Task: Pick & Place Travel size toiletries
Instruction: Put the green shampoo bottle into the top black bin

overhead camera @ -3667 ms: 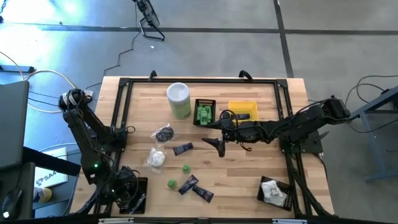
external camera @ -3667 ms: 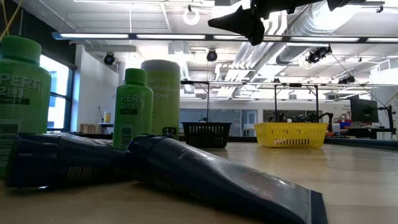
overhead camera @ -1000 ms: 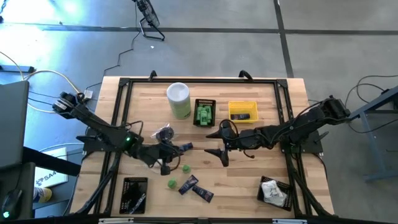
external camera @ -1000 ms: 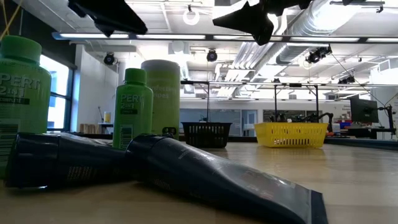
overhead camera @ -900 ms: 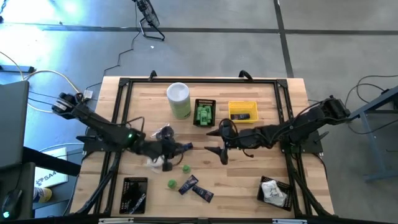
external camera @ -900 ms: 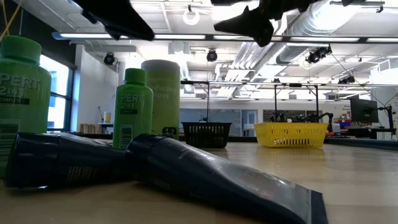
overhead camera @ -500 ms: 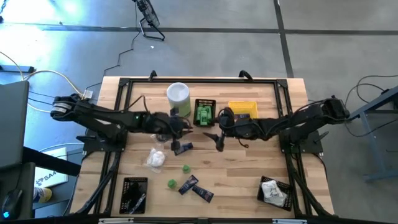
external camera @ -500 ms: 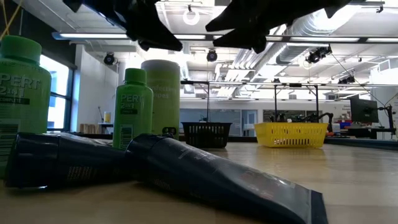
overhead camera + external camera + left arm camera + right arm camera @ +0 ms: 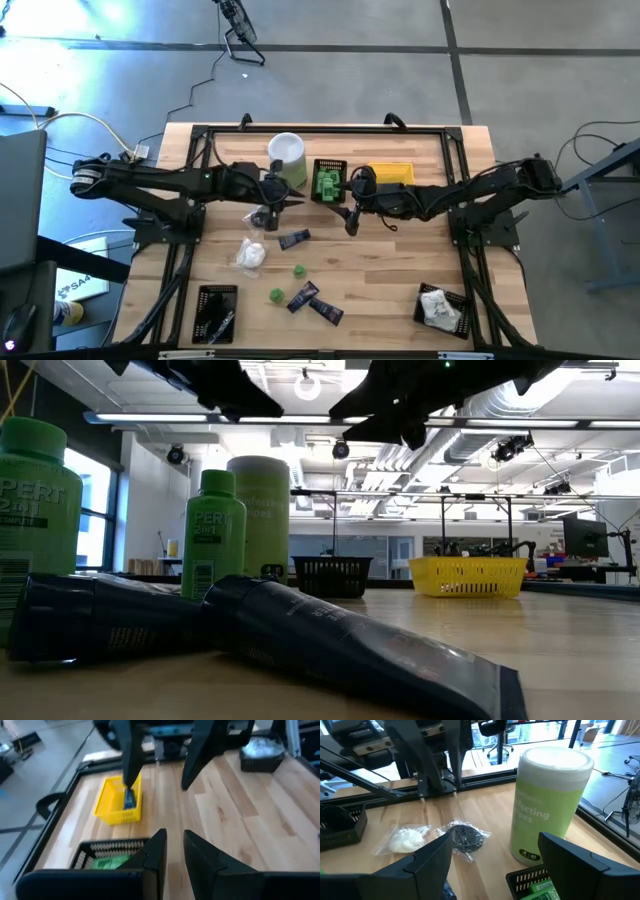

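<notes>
Several small toiletries lie flat on the wooden table: a white soft packet [image 9: 250, 255], a navy tube [image 9: 293, 239], two little green bottles [image 9: 298, 270], two more navy tubes [image 9: 313, 303], and a dark round piece in clear wrap [image 9: 262, 216] [image 9: 465, 837]. My left gripper [image 9: 281, 200] [image 9: 175, 852] hovers above the dark round piece beside the tall canister. Its fingers are drawn together with only a slit between them, and nothing is in it. My right gripper [image 9: 349, 222] [image 9: 495, 835] hangs wide open over the table's middle, facing the left gripper, and holds nothing.
A tall white-and-green canister [image 9: 287, 160] stands at the far side. Next to it are a black basket of green bottles [image 9: 328, 181] and a yellow basket [image 9: 391, 177] with a navy tube inside. There are black baskets at the near left [image 9: 215, 312] and near right [image 9: 441, 305]. A metal frame edges the table.
My left arm swung from over the near-left black basket toward the table's far edge and now hovers by the canister. My right gripper drifted a little toward the far edge. Nothing on the table moved.
</notes>
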Robot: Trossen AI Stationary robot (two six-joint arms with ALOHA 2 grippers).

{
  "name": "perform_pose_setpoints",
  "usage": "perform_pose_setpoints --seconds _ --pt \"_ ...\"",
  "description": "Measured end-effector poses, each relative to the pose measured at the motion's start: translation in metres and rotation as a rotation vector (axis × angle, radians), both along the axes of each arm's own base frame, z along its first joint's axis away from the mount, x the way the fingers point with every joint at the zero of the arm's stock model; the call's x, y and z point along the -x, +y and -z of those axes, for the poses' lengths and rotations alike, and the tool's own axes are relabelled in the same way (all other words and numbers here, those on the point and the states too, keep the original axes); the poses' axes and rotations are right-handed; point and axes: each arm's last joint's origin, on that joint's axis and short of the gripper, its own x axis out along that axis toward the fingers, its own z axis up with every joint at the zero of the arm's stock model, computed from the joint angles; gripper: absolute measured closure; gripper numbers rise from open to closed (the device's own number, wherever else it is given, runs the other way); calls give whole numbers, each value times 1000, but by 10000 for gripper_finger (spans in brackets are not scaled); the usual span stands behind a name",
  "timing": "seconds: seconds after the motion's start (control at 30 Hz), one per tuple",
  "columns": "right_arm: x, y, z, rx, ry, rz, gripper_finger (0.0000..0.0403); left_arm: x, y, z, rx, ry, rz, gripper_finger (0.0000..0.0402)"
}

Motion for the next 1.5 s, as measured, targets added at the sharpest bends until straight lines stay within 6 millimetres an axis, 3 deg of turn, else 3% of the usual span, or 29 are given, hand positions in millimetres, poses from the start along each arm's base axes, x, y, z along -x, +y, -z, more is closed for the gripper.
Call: perform_pose_setpoints --seconds 0.23,0.5,0.93,1.17,1.5 --pt "0 -4 0 -2 -1 9 117 14 1 5 17 56 22 341" --pt "-1 -3 -2 -80 -39 20 117 35 -6 44 106 -90 167 341" --pt "-3 7 0 -182 -26 -249 117 93 -8 47 109 -275 174 341" --pt "-24 27 26 -176 -65 -313 117 111 -8 45 119 -254 171 341" --pt "-40 47 80 -180 38 -356 117 111 -8 50 142 -201 161 341"
